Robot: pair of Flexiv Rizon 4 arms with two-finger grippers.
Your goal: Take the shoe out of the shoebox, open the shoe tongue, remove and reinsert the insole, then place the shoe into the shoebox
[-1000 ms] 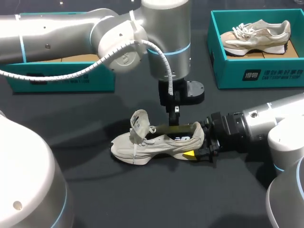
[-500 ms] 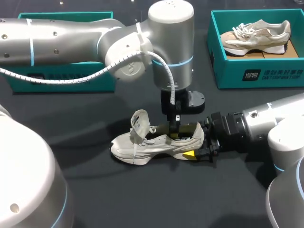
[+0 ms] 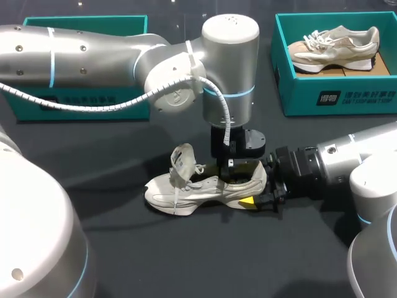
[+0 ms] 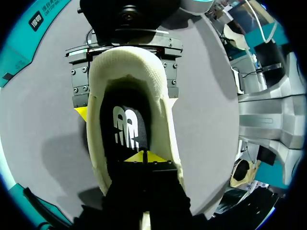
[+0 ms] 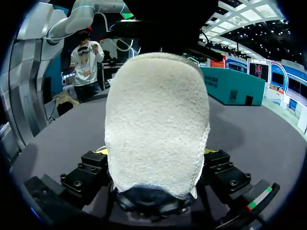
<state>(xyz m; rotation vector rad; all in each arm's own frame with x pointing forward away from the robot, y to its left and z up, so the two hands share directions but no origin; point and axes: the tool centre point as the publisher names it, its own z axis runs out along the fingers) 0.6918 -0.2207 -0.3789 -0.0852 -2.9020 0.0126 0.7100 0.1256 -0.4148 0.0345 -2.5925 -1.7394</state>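
The shoe lies on the bench, out of its box, tongue raised. The right gripper has its fingers clamped on the heel, likely to steady it, while the left gripper, fingers together, is down inside the opening on the insole. There are 2 boxes at the far side: the right shoebox holds a second shoe, and the left shoebox is hidden inside by the arm.

The beige fabric sneaker lies mid-table on the dark tabletop, toe left, heel right, with the heel pinched between the two fingers of the right gripper. The left gripper hangs right over the opening and dips into it. Back right there's a teal cardboard shoebox with a second beige sneaker in it; another teal box sits back left.
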